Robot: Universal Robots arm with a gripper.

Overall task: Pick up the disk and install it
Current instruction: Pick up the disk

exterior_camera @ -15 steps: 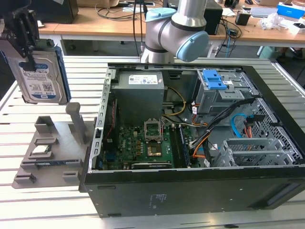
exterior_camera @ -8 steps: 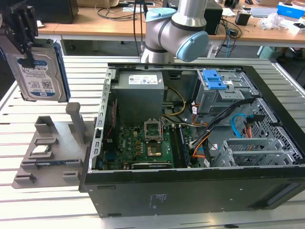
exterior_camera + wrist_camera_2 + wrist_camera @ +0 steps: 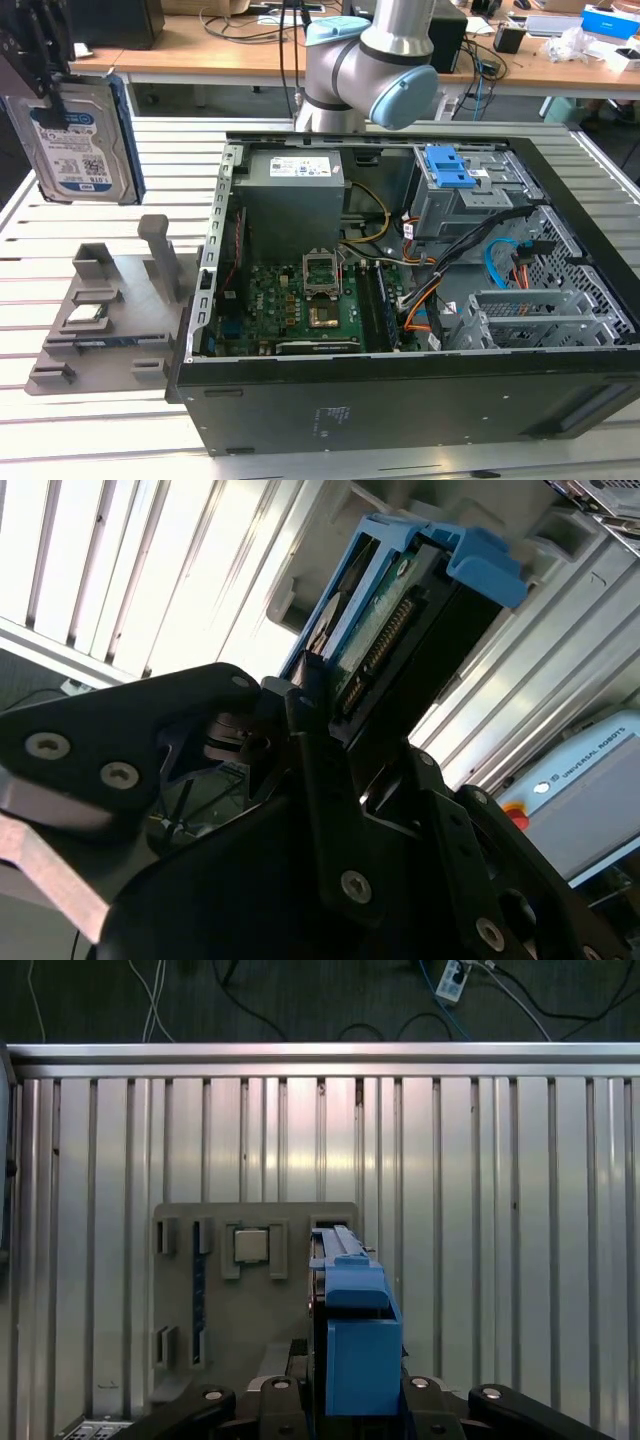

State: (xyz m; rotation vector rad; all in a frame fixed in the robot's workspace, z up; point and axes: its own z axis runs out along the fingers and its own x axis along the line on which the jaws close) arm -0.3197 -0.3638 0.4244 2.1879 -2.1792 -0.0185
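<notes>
The disk [image 3: 85, 135], a silver hard drive with a white-and-blue label and a blue frame, hangs upright in the air at the exterior view's left. My gripper [image 3: 42, 70] is shut on its top end. It hangs above the grey holder tray [image 3: 110, 310] and is clear of it. In the first wrist view the disk's blue frame [image 3: 355, 1335] stands between my fingers [image 3: 270, 1392], over the holder tray [image 3: 180, 1360]. In the second wrist view the disk's connector edge [image 3: 385, 640] sticks out past my gripper [image 3: 320, 715].
The open computer case [image 3: 215, 300] lies right of the tray, with a grey drive cage and blue latch [image 3: 450, 170] at its far side. A small square processor chip [image 3: 88, 315] rests in the tray. The arm's base [image 3: 370, 60] stands behind the case. Slatted metal table [image 3: 60, 430] all around.
</notes>
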